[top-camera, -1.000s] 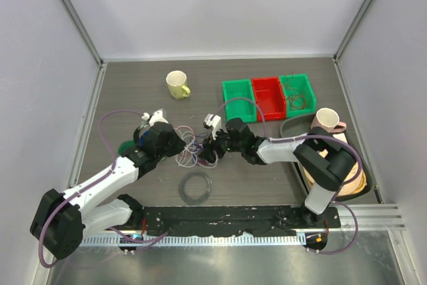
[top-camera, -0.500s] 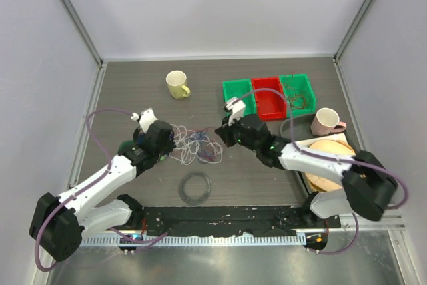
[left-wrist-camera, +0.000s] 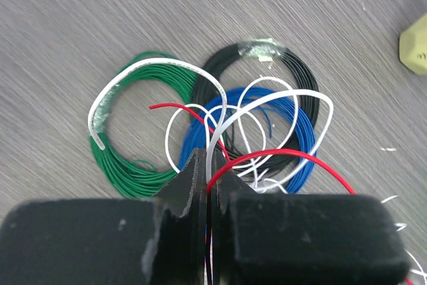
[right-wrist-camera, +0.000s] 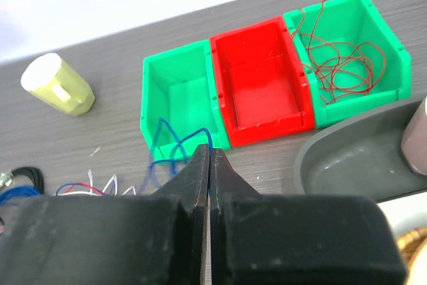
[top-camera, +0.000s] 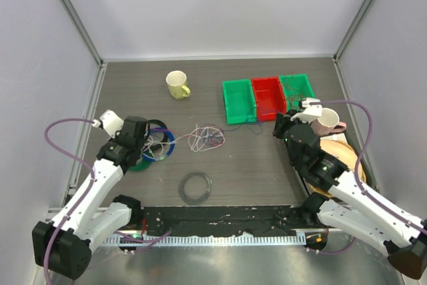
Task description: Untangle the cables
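Cables have been stretched apart since earlier. Only in the wrist views are a white cable seen clamped in the left gripper and a blue cable in the right gripper.

The grey desk holds a yellow cup, a green bin, a red bin, a second green bin, tangled cables, a dark wire ring, a blue ring and a green ring.

A matt wood-grain finish is shown by the table. The bins are moulded in glossy plastic, and the cables are sheathed in smooth plastic.
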